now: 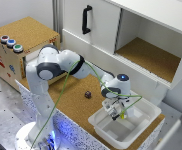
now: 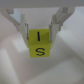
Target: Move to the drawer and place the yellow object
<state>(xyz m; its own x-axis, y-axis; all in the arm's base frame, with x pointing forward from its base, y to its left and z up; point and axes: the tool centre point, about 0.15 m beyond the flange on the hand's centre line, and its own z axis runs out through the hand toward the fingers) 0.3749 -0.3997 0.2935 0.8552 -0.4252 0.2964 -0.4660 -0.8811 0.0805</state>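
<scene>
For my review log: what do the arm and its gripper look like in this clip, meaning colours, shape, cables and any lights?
The white, rounded-segment robot arm has black bands at its joints. A thin green cable runs along it from the base to the wrist. A small blue light glows on the wrist segment. The pale gripper ends in two slim, light-grey fingers. No markings are readable on the arm.

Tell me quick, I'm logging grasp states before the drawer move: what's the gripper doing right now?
Gripper: shut on the yellow object, held between its fingertips above the white tub.
</scene>
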